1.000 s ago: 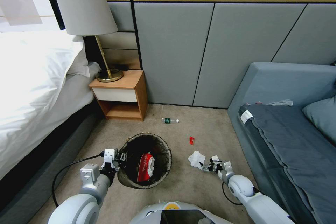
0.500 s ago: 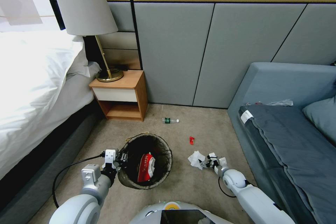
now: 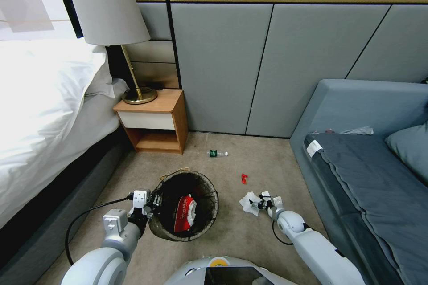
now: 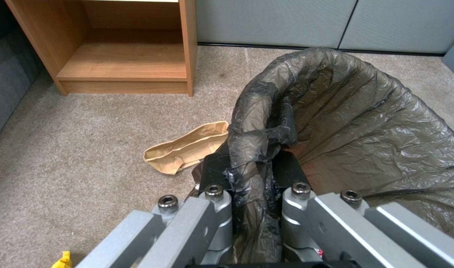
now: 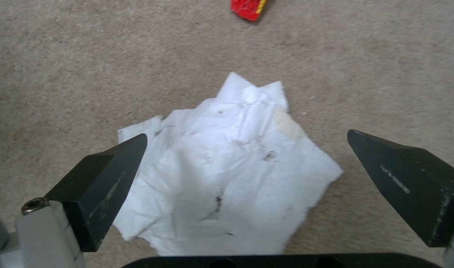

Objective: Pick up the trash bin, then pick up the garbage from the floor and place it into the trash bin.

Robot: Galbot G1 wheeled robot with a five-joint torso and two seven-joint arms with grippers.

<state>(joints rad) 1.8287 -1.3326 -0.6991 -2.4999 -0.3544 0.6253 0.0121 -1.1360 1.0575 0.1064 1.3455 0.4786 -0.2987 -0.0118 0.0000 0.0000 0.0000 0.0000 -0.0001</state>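
While the left gripper [image 4: 251, 175] pinches the folded rim of the dark brownish bag liner, the small round trash bin [image 3: 166, 230] hangs tilted just above the carpet [image 3: 232, 240]. Inside it lies a crumpled red-and-white wrapper [image 3: 185, 213]. A flat brown paper bag [image 4: 184, 147] lies on the floor just beside the bin. The right gripper [image 5: 247, 149], jaws spread wide and holding nothing, straddles a crumpled white paper scrap [image 5: 227, 163] on the carpet. A small red wrapper [image 3: 244, 178] and a clear green-labelled bottle [image 3: 217, 153] lie farther off.
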